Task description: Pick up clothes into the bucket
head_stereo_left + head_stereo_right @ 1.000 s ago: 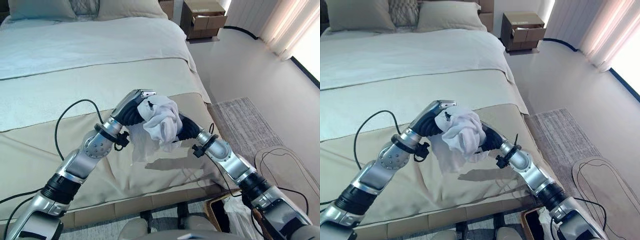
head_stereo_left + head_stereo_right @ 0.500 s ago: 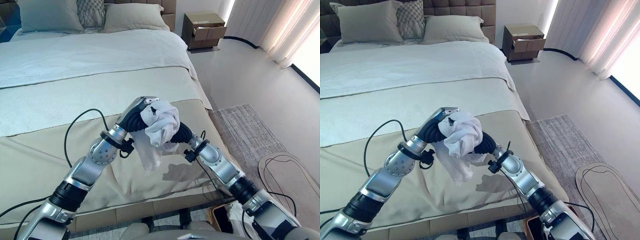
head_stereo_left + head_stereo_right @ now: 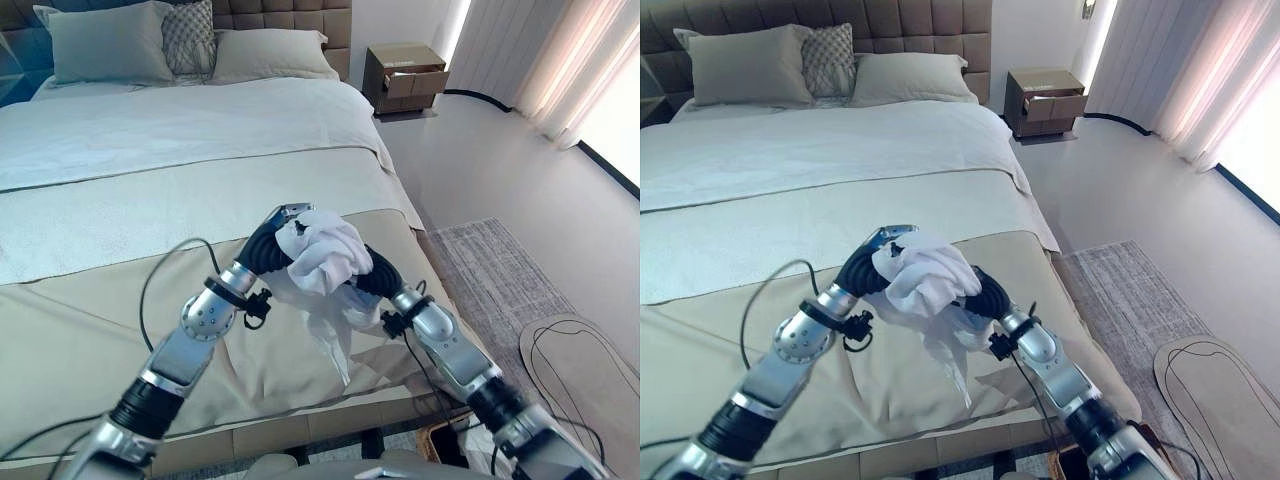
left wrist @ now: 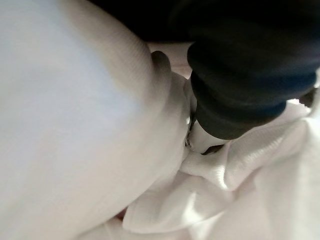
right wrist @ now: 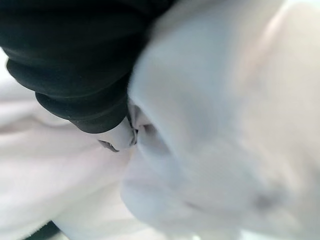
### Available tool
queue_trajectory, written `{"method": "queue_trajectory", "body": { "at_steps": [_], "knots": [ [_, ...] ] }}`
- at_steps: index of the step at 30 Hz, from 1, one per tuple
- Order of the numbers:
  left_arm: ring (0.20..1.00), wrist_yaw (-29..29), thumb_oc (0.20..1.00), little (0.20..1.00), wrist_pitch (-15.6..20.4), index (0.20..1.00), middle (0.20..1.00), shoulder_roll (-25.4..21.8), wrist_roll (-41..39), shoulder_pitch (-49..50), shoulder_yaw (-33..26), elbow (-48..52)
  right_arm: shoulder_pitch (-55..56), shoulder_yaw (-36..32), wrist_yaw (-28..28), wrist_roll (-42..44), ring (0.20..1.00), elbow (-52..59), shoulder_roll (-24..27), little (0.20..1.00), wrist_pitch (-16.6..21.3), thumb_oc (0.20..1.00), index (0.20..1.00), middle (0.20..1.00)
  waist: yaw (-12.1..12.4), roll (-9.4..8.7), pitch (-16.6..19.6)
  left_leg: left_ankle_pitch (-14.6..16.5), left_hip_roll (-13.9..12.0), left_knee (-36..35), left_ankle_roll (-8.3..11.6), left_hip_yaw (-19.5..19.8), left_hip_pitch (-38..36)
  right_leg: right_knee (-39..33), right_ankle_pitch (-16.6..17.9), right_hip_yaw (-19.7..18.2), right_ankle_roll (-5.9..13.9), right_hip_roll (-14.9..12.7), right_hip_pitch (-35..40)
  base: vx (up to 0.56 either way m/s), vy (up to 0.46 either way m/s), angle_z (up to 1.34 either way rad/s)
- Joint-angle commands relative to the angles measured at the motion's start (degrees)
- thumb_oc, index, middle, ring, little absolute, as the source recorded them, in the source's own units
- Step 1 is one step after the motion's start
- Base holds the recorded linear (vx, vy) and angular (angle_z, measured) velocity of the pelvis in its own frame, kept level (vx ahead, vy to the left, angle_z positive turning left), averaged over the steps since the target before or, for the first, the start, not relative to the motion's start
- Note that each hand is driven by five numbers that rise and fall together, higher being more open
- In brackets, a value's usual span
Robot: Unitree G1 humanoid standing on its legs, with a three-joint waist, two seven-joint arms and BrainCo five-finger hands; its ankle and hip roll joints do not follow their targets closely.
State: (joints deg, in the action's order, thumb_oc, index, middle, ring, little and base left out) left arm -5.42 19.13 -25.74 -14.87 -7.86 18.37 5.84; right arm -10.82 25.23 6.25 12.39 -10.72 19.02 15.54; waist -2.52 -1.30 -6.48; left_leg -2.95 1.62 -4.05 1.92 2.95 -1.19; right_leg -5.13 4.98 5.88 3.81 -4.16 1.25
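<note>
Bedding in beige and pale blue covers the wide bed (image 3: 120, 180), above whose foot end a crumpled white cloth garment (image 3: 325, 255) is bunched between the left hand (image 3: 272, 238) and the right hand (image 3: 372, 277), a loose tail hanging toward the bed. Cloth buries the fingers of both hands, so their closure cannot be told.

The white garment (image 3: 322, 256) bunched between the left hand (image 3: 272, 240) and the right hand (image 3: 372, 276) covers both sets of fingers — their pose cannot be read. Each wrist view shows blurred cloth past the dark cover — no fingertip emerges clearly.
</note>
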Motion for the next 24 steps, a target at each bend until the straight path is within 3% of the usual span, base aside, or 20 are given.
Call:
{"method": "queue_trajectory", "body": {
  "at_steps": [1,5,6,10,14,22,24],
  "knots": [
    [1.0,-0.7,1.0,1.0,3.06,1.0,1.0,3.07,-13.28,-2.28,-3.94,0.46,4.46,-4.9,-1.68,7.05,0.2,2.07,0.17,0.2,1.79,0.2,0.2,0.2,-0.53,-3.13,3.26,5.05,0.42,5.11,-1.75,-1.53,0.69,2.75,-0.83,-0.3,3.84,-3.07,0.41,0.01,0.03,-0.06],
    [1.0,-2.05,1.0,1.0,1.77,1.0,1.0,3.5,-14.22,-1.13,-3.02,-0.96,6.93,-8.5,-2.36,8.59,0.2,4.49,0.01,0.2,2.2,0.2,0.2,0.2,-1.23,-3.02,3.33,5.11,0.43,5.08,-1.98,-2.11,0.6,2.83,-0.58,-0.89,4.03,-3.18,0.17,-0.03,0.026,-0.11],
    [1.0,-2.64,1.0,1.0,1.59,1.0,1.0,3.24,-14.97,0.7,-3.92,-1.48,8.61,-12.52,-2.56,8.83,0.2,5.84,0.86,0.2,2.79,0.2,0.2,0.2,-1.58,-3.09,3.37,4.61,0.71,5.18,-2.13,-2.35,1.0,3.08,-0.1,-1.24,4.18,-3.5,-0.52,0.0,0.042,-0.12],
    [1.0,-1.94,1.0,1.0,1.33,1.0,1.0,5.11,-16.58,2.02,-3.44,-5.45,9.27,-15.11,-5.38,9.43,0.2,0.33,-1.58,0.2,4.67,0.2,0.2,0.2,-2.11,-2.61,3.36,5.15,1.04,5.15,-2.5,-2.52,0.47,3.57,-0.17,-1.74,4.55,-3.81,-0.59,-0.03,0.057,-0.09],
    [1.0,-1.56,1.0,1.0,0.48,1.0,1.0,6.03,-16.88,3.02,-3.83,-9.18,11.43,-19.28,-7.21,9.06,0.2,1.97,-1.95,0.2,5.37,0.2,0.2,0.2,-3.36,-2.22,3.3,5.2,1.65,4.91,-3.17,-3.27,0.05,4.68,0.14,-2.78,5.09,-4.47,-1.38,-0.05,0.083,-0.1],
    [1.0,1.77,1.0,1.0,-2.94,1.0,1.0,9.43,-16.6,2.66,-3.36,-21.55,13.43,-22.3,-8.52,9.82,0.2,3.79,-2.7,0.2,4.69,0.2,0.2,0.2,-7.09,-1.82,1.8,5.24,2.52,4.93,-4.71,-5.75,-0.92,9.76,0.79,-7.22,5.9,-4.43,-4.91,-0.07,0.081,-0.17],
    [1.0,2.45,1.0,1.0,-2.75,1.0,1.0,9.5,-15.63,1.99,-3.93,-23.43,13.42,-21.93,-8.69,9.34,0.2,4.67,-2.77,0.2,4.62,0.2,0.2,0.2,-7.21,-1.71,0.47,5.03,2.06,5.3,-5.15,-7.33,-0.52,12.98,0.51,-6.41,6.09,-4.1,-7.0,-0.2,0.043,-0.37]
  ]
}}
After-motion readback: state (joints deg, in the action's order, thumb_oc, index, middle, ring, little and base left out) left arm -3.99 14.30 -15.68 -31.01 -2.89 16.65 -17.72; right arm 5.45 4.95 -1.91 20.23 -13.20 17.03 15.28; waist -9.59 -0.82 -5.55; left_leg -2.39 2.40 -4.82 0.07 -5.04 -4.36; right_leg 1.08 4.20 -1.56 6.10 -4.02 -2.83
